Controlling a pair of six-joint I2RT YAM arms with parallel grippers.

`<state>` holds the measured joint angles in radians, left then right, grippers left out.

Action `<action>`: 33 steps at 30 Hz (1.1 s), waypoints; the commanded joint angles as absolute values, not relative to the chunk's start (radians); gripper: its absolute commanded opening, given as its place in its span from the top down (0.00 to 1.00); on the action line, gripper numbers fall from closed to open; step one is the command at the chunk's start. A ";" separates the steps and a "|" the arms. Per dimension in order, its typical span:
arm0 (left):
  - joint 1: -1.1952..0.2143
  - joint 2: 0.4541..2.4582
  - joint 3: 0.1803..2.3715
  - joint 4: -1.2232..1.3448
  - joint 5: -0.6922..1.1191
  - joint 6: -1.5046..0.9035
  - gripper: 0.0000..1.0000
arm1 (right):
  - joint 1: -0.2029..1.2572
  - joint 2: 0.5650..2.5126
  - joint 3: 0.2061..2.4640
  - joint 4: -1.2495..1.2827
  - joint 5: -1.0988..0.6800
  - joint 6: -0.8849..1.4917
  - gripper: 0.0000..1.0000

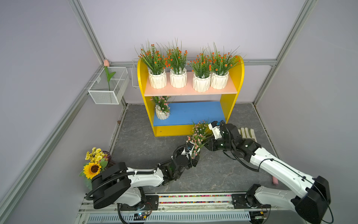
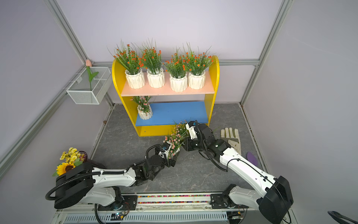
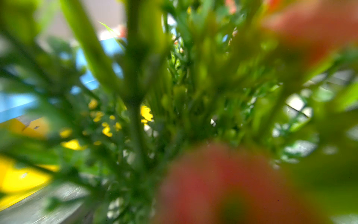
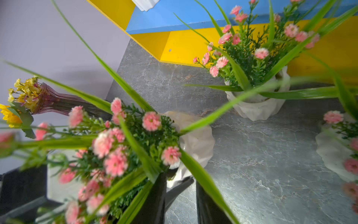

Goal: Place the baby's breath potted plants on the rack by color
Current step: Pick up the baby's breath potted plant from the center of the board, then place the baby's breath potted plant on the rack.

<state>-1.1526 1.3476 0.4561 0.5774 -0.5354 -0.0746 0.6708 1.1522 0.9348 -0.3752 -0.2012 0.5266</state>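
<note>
Orange-flowered pots [image 1: 178,80]: all four on rack [image 1: 238,77], salmon board [image 1: 186,91]. One pink-flowered pot [image 1: 162,114] on blue board [image 1: 193,113]. Two pink pots [image 4: 257,108] wait on bench [image 1: 143,149]. Right pincer [image 4: 193,184] narrowly parted; left pincer [image 1: 195,156] buried in sprigs, cannot tell.

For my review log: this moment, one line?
top board: four orange plants; blue board: pink plant; left gripper: at second pink plant; right gripper: open

On yellow rack [image 1: 235,81], salmon board: four upright orange-flowered pots [image 1: 178,80]; blue board: one pink-flowered pot [image 1: 162,114]; seemingly three more pink pots [image 4: 255,108] just in front.
</note>
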 commanded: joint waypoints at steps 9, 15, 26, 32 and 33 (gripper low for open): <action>-0.975 1.073 0.584 0.290 -0.489 -0.120 0.52 | 0.603 0.960 0.831 -0.470 -0.134 0.514 0.63; -0.930 1.091 0.685 0.225 -0.468 -0.087 0.52 | 0.600 0.927 0.794 -0.473 -0.132 0.523 0.63; -0.816 1.331 0.931 0.245 -0.415 -0.073 0.52 | 0.601 0.891 0.748 -0.459 -0.144 0.535 0.62; -0.749 1.454 1.095 0.215 -0.384 -0.072 0.52 | 0.601 0.872 0.721 -0.452 -0.149 0.544 0.62; -0.741 1.476 1.121 0.203 -0.381 -0.075 0.52 | 0.600 0.870 0.720 -0.454 -0.148 0.545 0.62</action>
